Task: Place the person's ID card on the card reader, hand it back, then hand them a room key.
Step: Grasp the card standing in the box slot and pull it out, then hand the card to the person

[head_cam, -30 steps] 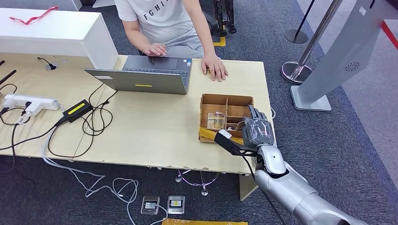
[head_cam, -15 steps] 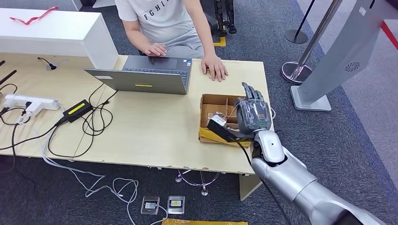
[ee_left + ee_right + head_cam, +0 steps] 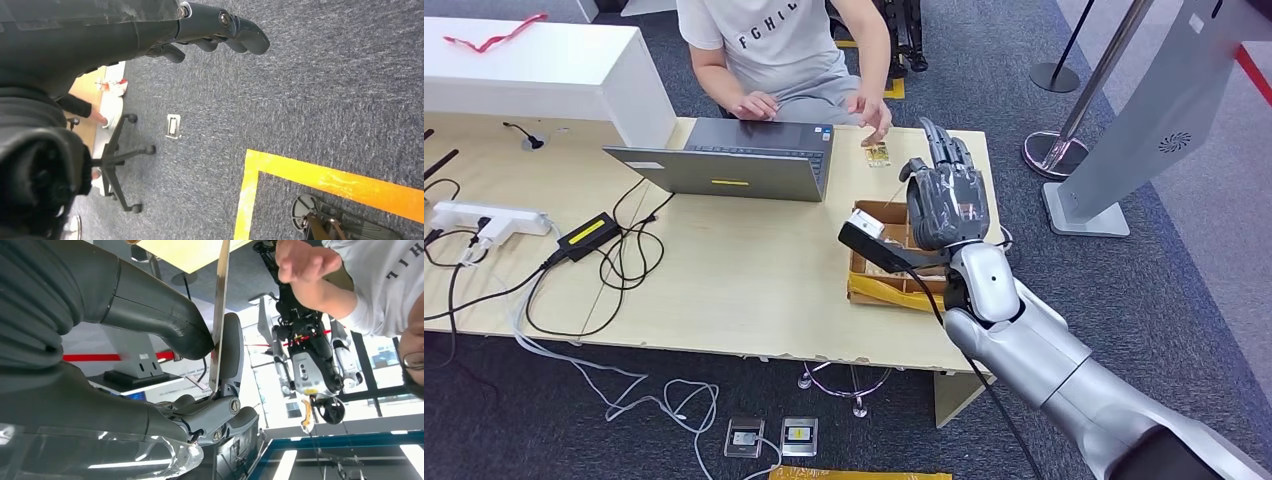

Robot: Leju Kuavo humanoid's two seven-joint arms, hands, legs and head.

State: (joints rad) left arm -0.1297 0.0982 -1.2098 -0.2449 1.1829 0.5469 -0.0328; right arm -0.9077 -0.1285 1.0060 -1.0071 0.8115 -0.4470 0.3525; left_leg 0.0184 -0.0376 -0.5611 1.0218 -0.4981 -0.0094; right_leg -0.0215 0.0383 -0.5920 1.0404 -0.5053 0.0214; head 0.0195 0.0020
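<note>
We saw our right hand (image 3: 946,200) raised above the far end of the compartmented cardboard box (image 3: 871,283) on the counter (image 3: 744,280), fingers pointing away toward the person (image 3: 774,45) seated behind the laptop (image 3: 734,165). In the right wrist view a thin flat card (image 3: 218,315) stood edge-on, pinched between the thick thumb (image 3: 150,322) and a finger (image 3: 231,352); from the task we judged it the room key, though its face was not readable. Its long axis ran outward from the hand, across the direction of the fingers, to the left and down toward the box. The person's hand (image 3: 867,112) hovered open just above the far counter edge, beyond and slightly to the left of our fingertips, near but not touching. A small yellowish card (image 3: 878,154) lay on the counter just below that hand; whether it was the ID card we could not tell. We judged the handover to turn on that short gap: the card pointed away from the person's hand, and the reach called for extending forward and a little leftward. Our left hand (image 3: 215,30) hung over the grey carpet (image 3: 325,100), its fingers loosely curled around nothing, so the right hand was by far the nearer one.
</note>
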